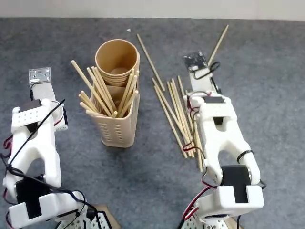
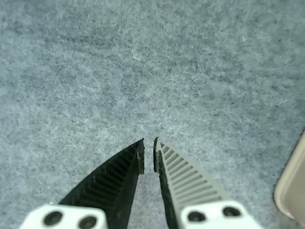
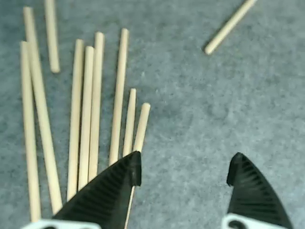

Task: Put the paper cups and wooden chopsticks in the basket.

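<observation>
A cream slotted basket [image 1: 118,125] stands upright on the grey carpet, holding stacked paper cups [image 1: 116,59] and several wooden chopsticks [image 1: 102,93] that stick up out of it. More chopsticks [image 1: 175,112] lie loose in a bundle to its right, beside the right arm [image 1: 220,138]. My right gripper [image 3: 186,168] hangs open just above the carpet, one finger over the ends of the loose chopsticks [image 3: 88,109]. My left gripper [image 2: 148,145] is shut and empty over bare carpet, left of the basket [image 2: 291,190]. The left arm [image 1: 33,138] stands at the left.
A single chopstick [image 1: 150,55] lies behind the basket on the right, and another [image 1: 218,44] lies at the far right, also seen as a lone chopstick [image 3: 230,25] beyond the right gripper. Grey carpet [image 1: 157,186] covers the whole area.
</observation>
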